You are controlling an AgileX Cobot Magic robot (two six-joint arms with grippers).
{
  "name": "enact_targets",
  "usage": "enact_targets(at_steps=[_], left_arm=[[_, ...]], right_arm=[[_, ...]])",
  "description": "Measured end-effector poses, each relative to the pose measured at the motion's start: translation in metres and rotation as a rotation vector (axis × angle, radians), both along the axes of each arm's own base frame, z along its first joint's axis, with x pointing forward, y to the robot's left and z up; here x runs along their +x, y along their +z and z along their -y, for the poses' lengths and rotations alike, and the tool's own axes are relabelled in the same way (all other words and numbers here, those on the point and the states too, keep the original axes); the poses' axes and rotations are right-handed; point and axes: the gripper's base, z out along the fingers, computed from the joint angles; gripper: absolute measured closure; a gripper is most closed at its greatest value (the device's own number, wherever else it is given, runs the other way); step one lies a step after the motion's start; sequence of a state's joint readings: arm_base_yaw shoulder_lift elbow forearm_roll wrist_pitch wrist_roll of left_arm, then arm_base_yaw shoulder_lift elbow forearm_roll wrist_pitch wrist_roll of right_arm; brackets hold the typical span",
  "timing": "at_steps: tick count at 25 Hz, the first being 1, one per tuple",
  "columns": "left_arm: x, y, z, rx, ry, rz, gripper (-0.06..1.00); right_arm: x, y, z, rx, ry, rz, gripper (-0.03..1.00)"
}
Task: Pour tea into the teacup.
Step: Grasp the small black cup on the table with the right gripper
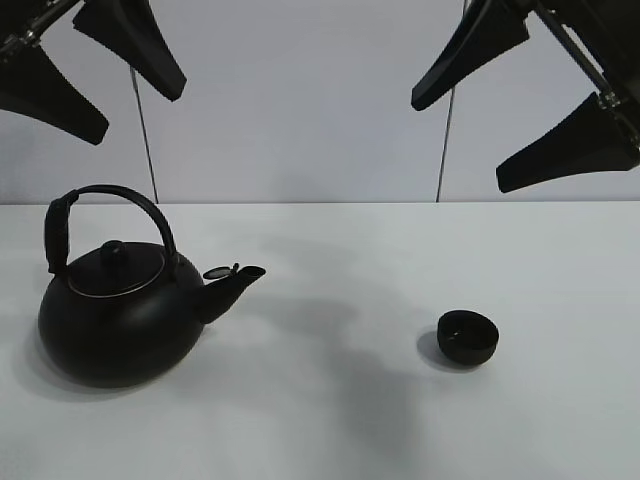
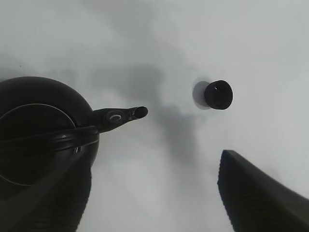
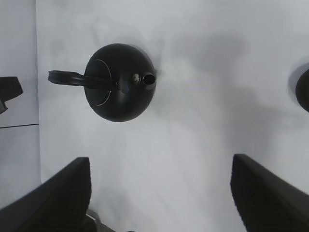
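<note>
A large round black kettle (image 1: pixel 120 320) with an arched handle stands on the left of the white table, its spout pointing right. The teacup (image 1: pixel 467 337), a small black bowl-shaped cup, sits upright to the right of the middle. No tea shows. My left gripper (image 1: pixel 135 110) hangs open high above the kettle, holding nothing. My right gripper (image 1: pixel 462 140) hangs open high above the teacup, also empty. The left wrist view shows the kettle (image 2: pixel 43 140), the teacup (image 2: pixel 218 94) and the open left gripper (image 2: pixel 149 193). In the right wrist view the kettle (image 3: pixel 120 82) lies far below the open right gripper (image 3: pixel 161 183), and the teacup (image 3: pixel 304 89) is cut off by the frame's edge.
The white table (image 1: pixel 330 420) runs back to a pale wall (image 1: pixel 300 100). Two thin dark vertical lines run down that wall, one (image 1: pixel 146 140) at the left and one (image 1: pixel 445 130) at the right. Soft shadows of the arms lie between kettle and cup.
</note>
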State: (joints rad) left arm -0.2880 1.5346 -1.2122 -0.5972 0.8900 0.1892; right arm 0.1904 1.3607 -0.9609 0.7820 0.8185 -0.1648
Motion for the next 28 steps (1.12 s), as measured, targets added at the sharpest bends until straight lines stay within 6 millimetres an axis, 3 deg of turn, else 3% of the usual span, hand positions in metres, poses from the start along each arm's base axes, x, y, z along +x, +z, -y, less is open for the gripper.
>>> enact_targets(at_steps=[10, 19, 28], left_arm=[[0.000, 0.000, 0.000, 0.000, 0.000, 0.000, 0.41], [0.000, 0.000, 0.000, 0.000, 0.000, 0.000, 0.41], [0.000, 0.000, 0.000, 0.000, 0.000, 0.000, 0.41]], right_arm=[[-0.004, -0.002, 0.002, -0.073, 0.089, 0.008, 0.42], [-0.002, 0.024, 0.005, -0.197, 0.222, 0.060, 0.42], [-0.008, 0.019, 0.006, -0.323, 0.290, 0.031, 0.42]])
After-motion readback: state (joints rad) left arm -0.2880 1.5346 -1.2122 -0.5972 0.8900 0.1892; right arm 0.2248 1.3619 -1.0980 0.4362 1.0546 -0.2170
